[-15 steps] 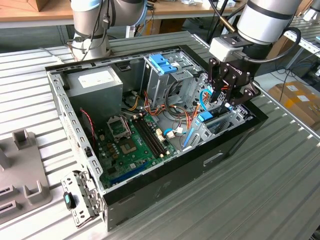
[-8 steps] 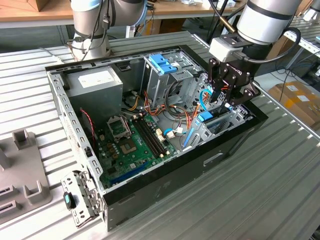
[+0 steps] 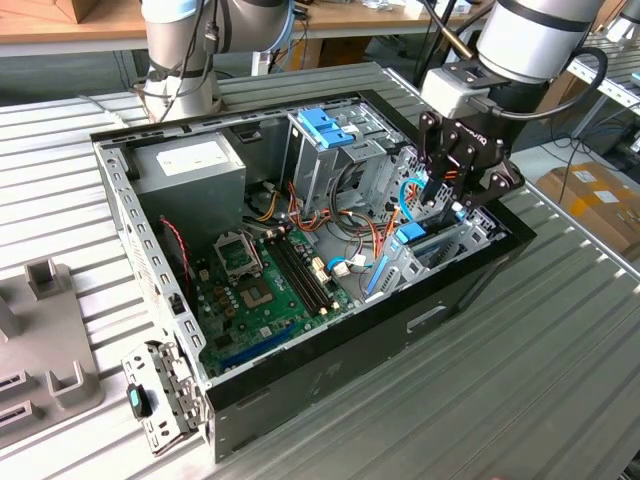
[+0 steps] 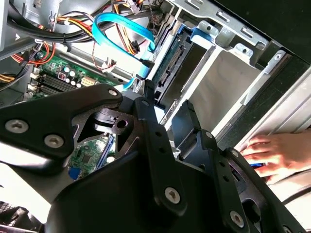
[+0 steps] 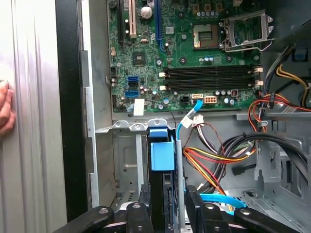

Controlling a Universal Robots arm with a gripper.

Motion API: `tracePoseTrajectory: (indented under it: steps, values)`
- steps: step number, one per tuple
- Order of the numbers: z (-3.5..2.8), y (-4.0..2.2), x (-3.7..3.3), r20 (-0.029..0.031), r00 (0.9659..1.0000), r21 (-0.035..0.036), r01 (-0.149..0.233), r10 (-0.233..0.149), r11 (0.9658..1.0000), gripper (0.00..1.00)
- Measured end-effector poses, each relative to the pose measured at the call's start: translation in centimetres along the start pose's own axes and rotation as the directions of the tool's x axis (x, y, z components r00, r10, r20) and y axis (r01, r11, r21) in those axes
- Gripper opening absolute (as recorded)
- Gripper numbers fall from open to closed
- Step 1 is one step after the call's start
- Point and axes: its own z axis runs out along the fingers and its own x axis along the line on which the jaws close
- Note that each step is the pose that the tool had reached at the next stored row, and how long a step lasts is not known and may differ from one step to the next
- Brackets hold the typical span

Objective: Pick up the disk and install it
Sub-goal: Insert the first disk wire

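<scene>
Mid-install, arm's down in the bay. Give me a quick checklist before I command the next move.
1. Gripper shut on the disk: not ok, it is part open.
2. Disk upright in the drive bay: ok.
3. Disk fully seated: cannot tell.
4. Blue cable clear of the disk: not ok, it runs right alongside.
5. Person's hand away from the case wall: not ok, it rests just outside.

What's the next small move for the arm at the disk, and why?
Probably lift the gripper away from the disk in the drive bay, slowly: the end effector is part open and off the disk, which stands inside that bay, and a blue cable runs close beside it.
</scene>
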Motion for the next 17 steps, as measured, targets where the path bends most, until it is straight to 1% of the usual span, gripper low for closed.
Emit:
tracePoseTrajectory:
  steps: [6,8,11,14,16,17]
  values:
    - [-0.07,0.0,0.0,0.0001,1.0,0.0,0.0,0.0,1.0,0.42]
    - [-0.24,0.0,0.0,-0.0004,1.0,0.0001,0.0,0.0,1.0,0.42]
    - [-0.66,0.0,0.03,-0.0001,1.0,0.0,0.0,0.0,1.0,0.42]
    - [-1.45,-0.01,0.06,0.0002,1.0,0.0,0.0,0.0,1.0,0.42]
    - [-1.87,-0.01,0.08,0.0001,1.0,0.0,0.0,0.0,1.0,0.42]
    - [-1.96,-0.01,0.09,0.0002,1.0,0.0001,0.0,0.0,1.0,0.42]
